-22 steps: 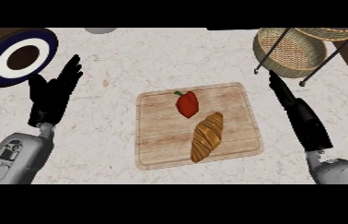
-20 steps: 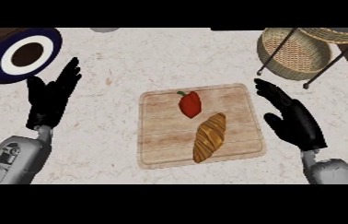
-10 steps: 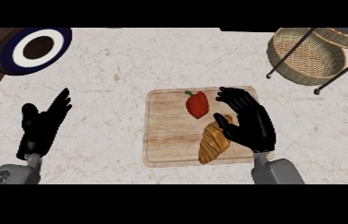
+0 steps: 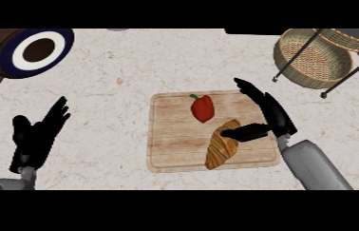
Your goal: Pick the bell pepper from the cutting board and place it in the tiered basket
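A red bell pepper (image 4: 203,108) with a green stem lies on the upper middle of the wooden cutting board (image 4: 172,144). My right hand (image 4: 270,113) is open over the board's right edge, just right of the pepper and apart from it, fingers stretched away and thumb pointing left above the croissant. The woven tiered basket (image 4: 312,59) on its dark wire frame stands at the upper right. My left hand (image 4: 36,137) rests open at the lower left, fingers up.
A croissant (image 4: 222,145) lies on the board below the pepper, partly under my right thumb. A dark blue plate with a brown centre and a white ring sits at the upper left. Bare marbled counter (image 4: 119,92) lies between the board and the plate.
My right hand has drawn back toward the board's right edge and turned edge-on. The view has barely shifted, so the basket shows much as before.
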You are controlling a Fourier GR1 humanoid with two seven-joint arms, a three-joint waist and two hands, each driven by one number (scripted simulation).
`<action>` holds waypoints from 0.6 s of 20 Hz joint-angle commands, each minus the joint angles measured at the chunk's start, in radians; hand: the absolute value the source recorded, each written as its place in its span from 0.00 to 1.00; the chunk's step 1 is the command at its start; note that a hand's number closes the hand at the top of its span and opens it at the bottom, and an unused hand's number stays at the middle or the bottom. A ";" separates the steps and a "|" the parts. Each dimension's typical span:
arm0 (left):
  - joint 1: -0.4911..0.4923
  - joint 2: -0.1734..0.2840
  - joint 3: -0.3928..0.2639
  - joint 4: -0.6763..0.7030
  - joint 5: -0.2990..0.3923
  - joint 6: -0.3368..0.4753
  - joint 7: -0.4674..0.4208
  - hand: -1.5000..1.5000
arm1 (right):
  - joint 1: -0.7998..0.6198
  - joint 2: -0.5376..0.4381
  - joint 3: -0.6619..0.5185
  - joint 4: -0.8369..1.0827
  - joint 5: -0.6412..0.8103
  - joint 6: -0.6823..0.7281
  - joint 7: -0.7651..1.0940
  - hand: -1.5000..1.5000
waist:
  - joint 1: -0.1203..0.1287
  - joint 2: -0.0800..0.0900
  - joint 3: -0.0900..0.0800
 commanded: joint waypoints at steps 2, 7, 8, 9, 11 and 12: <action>0.030 0.012 0.015 0.025 0.003 -0.027 -0.017 0.50 | -0.207 -0.032 0.078 0.027 -0.004 0.209 0.263 0.00 | 0.000 0.004 -0.002; 0.046 0.012 0.042 -0.035 0.007 -0.010 0.042 0.50 | -0.349 0.003 0.044 -0.022 -0.061 0.326 0.440 0.00 | -0.023 0.000 0.000; 0.065 0.027 0.062 -0.023 0.006 -0.040 0.011 0.50 | -0.360 0.001 0.018 0.031 -0.066 0.367 0.412 0.00 | -0.023 0.002 0.000; 0.075 0.002 0.040 -0.030 -0.022 -0.008 0.006 0.50 | -0.426 0.044 0.010 0.084 -0.066 0.358 0.451 0.00 | -0.018 0.003 0.000; 0.013 -0.021 0.045 0.016 -0.031 -0.014 0.031 0.50 | -0.417 0.120 0.023 0.127 -0.024 0.315 0.469 0.00 | -0.027 0.004 0.000; 0.062 -0.027 0.047 0.029 -0.025 -0.045 -0.033 0.50 | -0.477 0.096 -0.018 0.173 -0.069 0.384 0.489 0.00 | -0.022 0.005 0.000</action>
